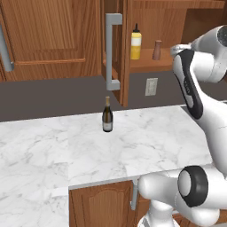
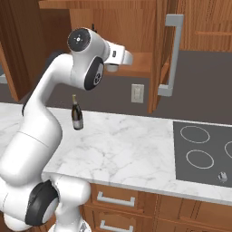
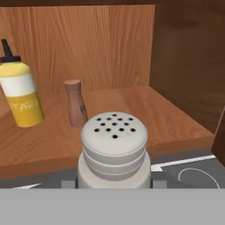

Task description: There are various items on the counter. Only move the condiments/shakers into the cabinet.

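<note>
Shaker [image 3: 114, 149], grey, sits clamped between the jaws just before the cabinet shelf [image 3: 167, 118], held upright so it can be set down beside the yellow bottle [image 3: 19, 94] and brown shaker [image 3: 75, 103] already stowed; wine bottle [image 1: 107, 115] rightly left on the counter [image 1: 146, 142]

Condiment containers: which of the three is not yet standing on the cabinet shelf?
The grey shaker; held in the gripper before the shelf, where yellow squeeze bottle and brown shaker stand.
</note>
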Robot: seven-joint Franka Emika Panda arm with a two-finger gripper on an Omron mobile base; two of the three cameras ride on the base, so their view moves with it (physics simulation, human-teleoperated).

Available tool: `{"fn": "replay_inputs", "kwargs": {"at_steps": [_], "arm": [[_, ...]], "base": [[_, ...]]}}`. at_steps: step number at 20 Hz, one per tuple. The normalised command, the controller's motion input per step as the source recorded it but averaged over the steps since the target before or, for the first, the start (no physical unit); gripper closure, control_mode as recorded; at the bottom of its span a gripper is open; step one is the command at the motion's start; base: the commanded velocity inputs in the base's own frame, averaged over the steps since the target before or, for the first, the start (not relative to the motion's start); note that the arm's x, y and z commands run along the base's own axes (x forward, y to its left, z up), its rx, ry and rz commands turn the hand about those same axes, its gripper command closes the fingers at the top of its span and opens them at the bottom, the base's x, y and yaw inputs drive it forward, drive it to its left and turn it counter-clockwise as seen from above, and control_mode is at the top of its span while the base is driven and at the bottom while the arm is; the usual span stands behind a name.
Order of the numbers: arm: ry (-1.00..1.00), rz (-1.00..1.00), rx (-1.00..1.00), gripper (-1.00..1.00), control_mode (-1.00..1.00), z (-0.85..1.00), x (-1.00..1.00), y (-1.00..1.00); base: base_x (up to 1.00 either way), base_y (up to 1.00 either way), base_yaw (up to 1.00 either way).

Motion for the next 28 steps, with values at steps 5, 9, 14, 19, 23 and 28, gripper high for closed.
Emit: {"fn": "replay_inputs", "kwargs": {"at_steps": [5, 9, 14, 19, 23, 28], "arm": [[0.00, 0.00, 0.00, 1.00, -1.00, -0.08, 0.41, 0.00], [0.00, 0.00, 0.00, 1.00, -1.00, -0.19, 0.38, 0.00], [0.00, 0.00, 0.00, 1.00, -1.00, -0.23, 0.31, 0.00], [0.00, 0.00, 0.00, 1.00, -1.00, -0.07, 0.33, -0.03], [0.00, 0.00, 0.00, 1.00, -1.00, 0.00, 0.33, -0.07], [0.00, 0.00, 0.00, 1.00, -1.00, 0.00, 0.28, -0.12]], "base": [[0.00, 0.00, 0.00], [0.00, 0.00, 0.00], [0.00, 0.00, 0.00], [0.00, 0.00, 0.00], [0.00, 0.00, 0.00], [0.00, 0.00, 0.00]]}}
